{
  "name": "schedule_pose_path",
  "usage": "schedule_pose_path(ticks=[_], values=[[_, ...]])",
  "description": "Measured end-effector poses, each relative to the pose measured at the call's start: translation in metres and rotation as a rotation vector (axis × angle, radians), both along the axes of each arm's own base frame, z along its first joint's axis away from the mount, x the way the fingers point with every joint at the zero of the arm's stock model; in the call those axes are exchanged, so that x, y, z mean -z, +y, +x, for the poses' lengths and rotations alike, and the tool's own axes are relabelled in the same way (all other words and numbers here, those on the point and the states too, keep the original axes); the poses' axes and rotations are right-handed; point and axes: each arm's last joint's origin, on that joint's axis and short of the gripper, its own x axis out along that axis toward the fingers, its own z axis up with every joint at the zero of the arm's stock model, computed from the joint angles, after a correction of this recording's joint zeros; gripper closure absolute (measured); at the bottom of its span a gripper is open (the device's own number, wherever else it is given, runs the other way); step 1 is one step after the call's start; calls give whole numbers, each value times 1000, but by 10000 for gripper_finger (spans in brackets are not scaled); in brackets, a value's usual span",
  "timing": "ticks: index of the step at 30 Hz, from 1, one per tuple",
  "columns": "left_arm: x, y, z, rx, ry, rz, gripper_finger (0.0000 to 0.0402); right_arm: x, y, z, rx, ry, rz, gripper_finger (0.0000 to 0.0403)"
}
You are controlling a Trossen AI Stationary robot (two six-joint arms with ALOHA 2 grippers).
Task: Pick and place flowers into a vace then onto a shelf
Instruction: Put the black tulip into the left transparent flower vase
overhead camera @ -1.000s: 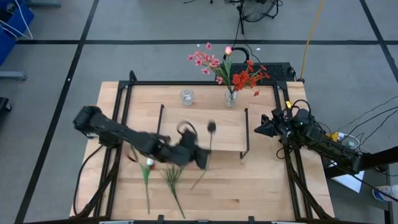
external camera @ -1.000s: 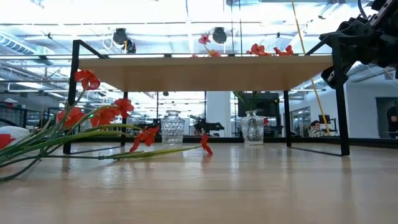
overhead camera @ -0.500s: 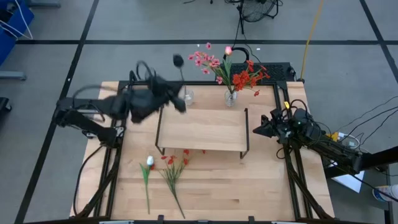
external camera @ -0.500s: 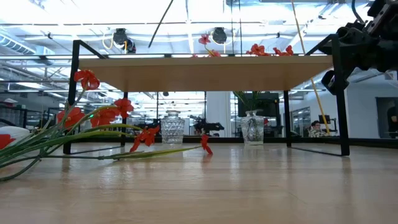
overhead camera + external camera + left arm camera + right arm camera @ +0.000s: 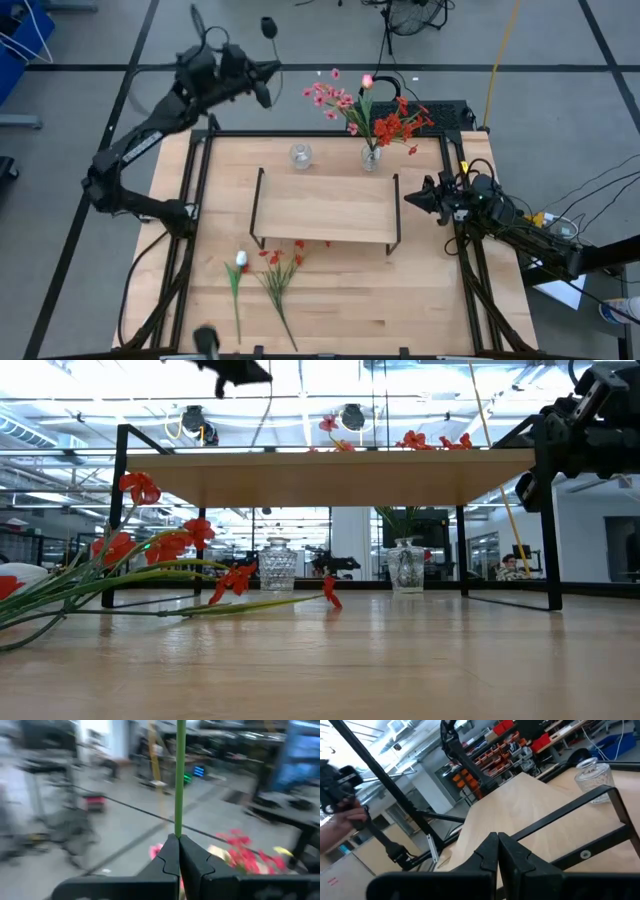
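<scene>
High view shows the left tool (image 5: 258,82) lifted beyond the far-left corner of the light wooden table (image 5: 430,300), clamped tight on a thin green stem topped by a dark bud (image 5: 268,24). Left wrist view confirms it: both dark fingers are pinched together with the green stem (image 5: 180,775) rising straight out between them.

Landmark for everything else is the low light-wood shelf on black metal end frames (image 5: 325,208). Just behind it stand two clear glass vases: an empty one (image 5: 300,155), and one already filled with pink and red blossoms (image 5: 372,155). In front of the shelf lie a white-pink tulip bud stem (image 5: 238,285) and a spray of small red flowers (image 5: 278,280). Beside its right end waits the right tool (image 5: 412,199), fingers pressed together on nothing.

To do this step well, I judge the stem should be turned so its cut end points down, centred over a vase mouth behind the shelf, then lowered slowly. The filled vase's blossoms may snag the bud, and a sideways nudge could tip the glass.
</scene>
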Motion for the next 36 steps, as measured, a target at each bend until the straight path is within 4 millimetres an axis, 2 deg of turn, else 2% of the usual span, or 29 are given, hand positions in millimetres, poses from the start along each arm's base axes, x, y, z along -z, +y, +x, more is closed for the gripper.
schedule_pose_path(ticks=[8, 15, 21, 28, 32, 36], values=[[43, 83, -9, 405, -44, -102, 400, 1, -3, 0, 98, 5, -31, 401], [76, 121, -2, 560, -79, -173, 400, 2, -10, 0, 317, 28, -37, 401], [93, 126, 12, 678, -77, -243, 401, 4, -13, 0, 418, 56, -61, 401], [93, 113, 28, 783, -63, -229, 401, 8, -16, -1, 521, 104, -49, 401], [105, 106, 34, 809, -67, -221, 401, 9, -17, -1, 556, 116, -46, 401], [116, 103, 31, 798, -113, -218, 401, 10, -18, -1, 567, 120, -44, 401]])
